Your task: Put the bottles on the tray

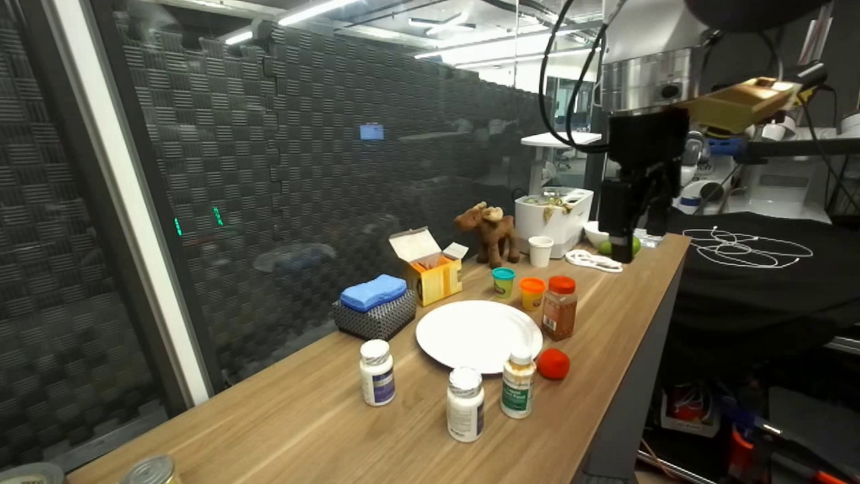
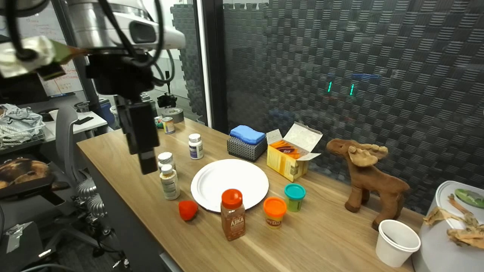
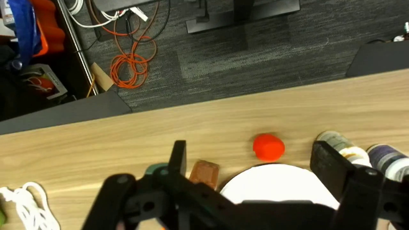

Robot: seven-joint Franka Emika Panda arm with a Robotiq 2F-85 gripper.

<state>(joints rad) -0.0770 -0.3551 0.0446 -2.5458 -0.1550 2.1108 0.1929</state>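
The round white plate (image 1: pixel 470 329) lies on the wooden counter, also in an exterior view (image 2: pixel 227 177) and the wrist view (image 3: pixel 274 182). Around it stand, upright, a purple-labelled white bottle (image 1: pixel 377 380), another white bottle (image 1: pixel 463 410), a green-labelled bottle (image 1: pixel 517 390) close to the rim, and an orange-red-capped bottle (image 1: pixel 559 312) on the opposite side. In an exterior view the green-labelled bottle (image 2: pixel 170 185) partly hides a white one (image 2: pixel 165 159). My gripper (image 3: pixel 249 153) is open with nothing between its fingers, high above the counter; its fingers partly cover the plate and bottles in the wrist view.
A red lump (image 1: pixel 553 364) lies beside the plate. Two dough tubs (image 2: pixel 275 211), an open yellow box (image 2: pixel 289 162), and a blue sponge (image 2: pixel 247 134) on a dark basket are near it. A toy moose (image 2: pixel 366 173) and paper cup (image 2: pixel 397 243) stand farther along. Counter edge borders the floor.
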